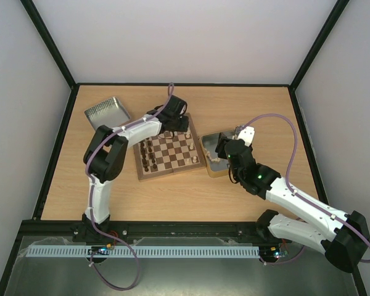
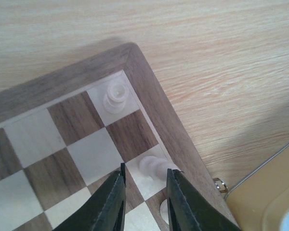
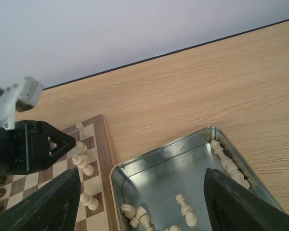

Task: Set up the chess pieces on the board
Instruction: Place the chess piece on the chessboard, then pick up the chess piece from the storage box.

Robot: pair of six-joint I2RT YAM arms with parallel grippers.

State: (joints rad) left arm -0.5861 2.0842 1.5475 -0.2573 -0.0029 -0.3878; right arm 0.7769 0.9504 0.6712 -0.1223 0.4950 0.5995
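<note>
I am hovering my left claw (image 2: pixel 145 175) low over a corner of the board (image 2: pixel 151 84). Its jaws are standing only narrowly apart on either side of a cream piece (image 2: pixel 153 167) that is resting on a light square against the border. A sliver of space is showing on one side of the piece, and I cannot tell whether the other finger is touching it. Another cream piece (image 2: pixel 115 96) is sitting on the corner square, one dark square away. I am hanging my right claw (image 3: pixel 142 171) spread wide and gripping nothing above the metal tin (image 3: pixel 183 166) just beside the board, where more cream pieces (image 3: pixel 185 211) are lying on their sides. Dark pieces (image 1: pixel 149 157) are lining the board's opposite side.
</note>
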